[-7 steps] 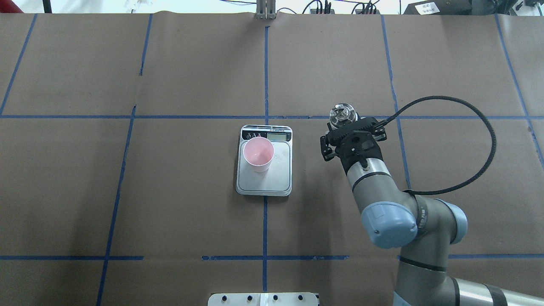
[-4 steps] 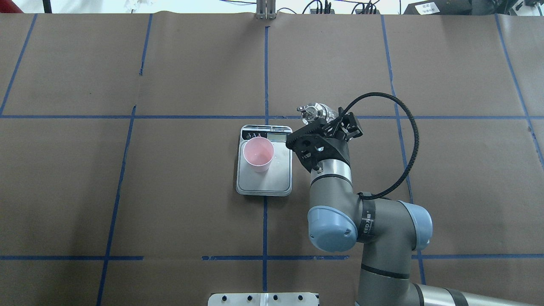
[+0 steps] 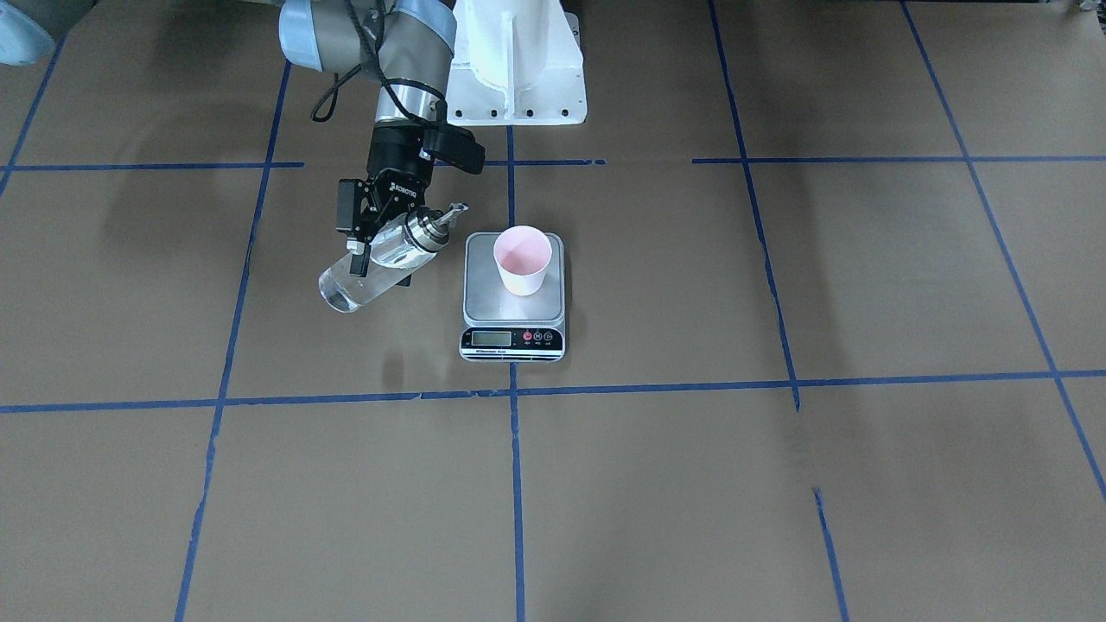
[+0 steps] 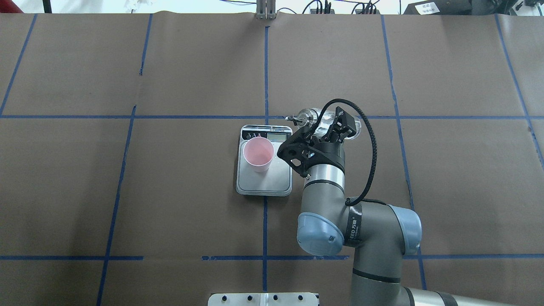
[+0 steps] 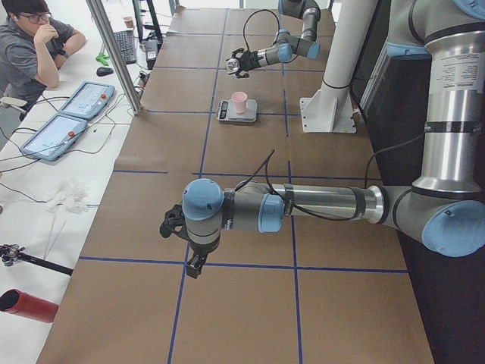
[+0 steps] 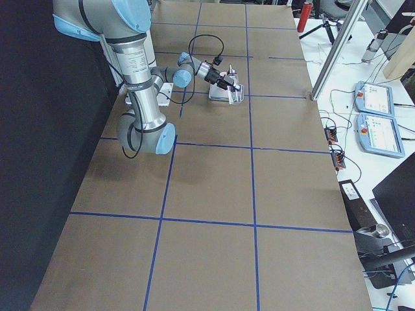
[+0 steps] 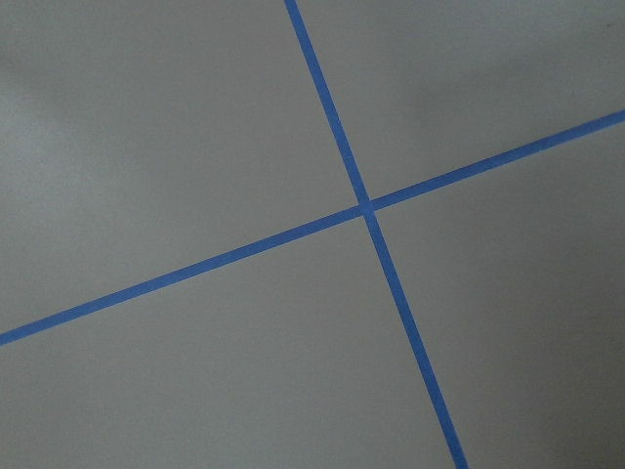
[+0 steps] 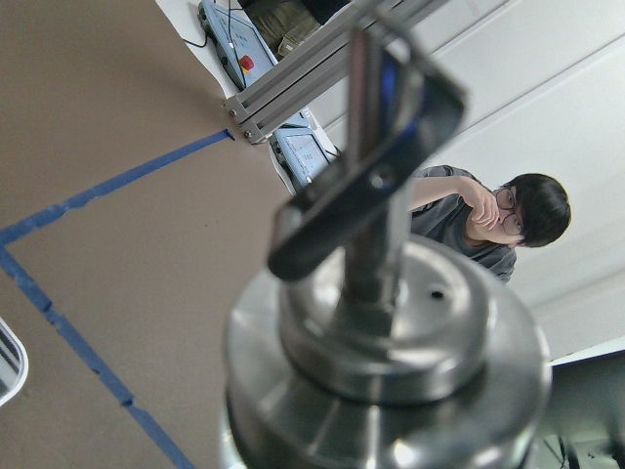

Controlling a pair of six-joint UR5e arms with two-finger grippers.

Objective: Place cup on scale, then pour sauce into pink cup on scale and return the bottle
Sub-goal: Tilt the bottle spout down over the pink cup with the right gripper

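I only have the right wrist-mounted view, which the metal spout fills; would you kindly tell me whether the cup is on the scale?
Observer: Yes, the cup stands upright on the scale, on its steel plate.
Operator: Thank you. Is the spout above the cup?
Observer: No. The right gripper holds the bottle tilted beside the scale, with the spout pointing toward it but short of the cup.
Operator: And the left arm?
Observer: The left gripper is far down the table from the scale; I cannot tell whether it is open.
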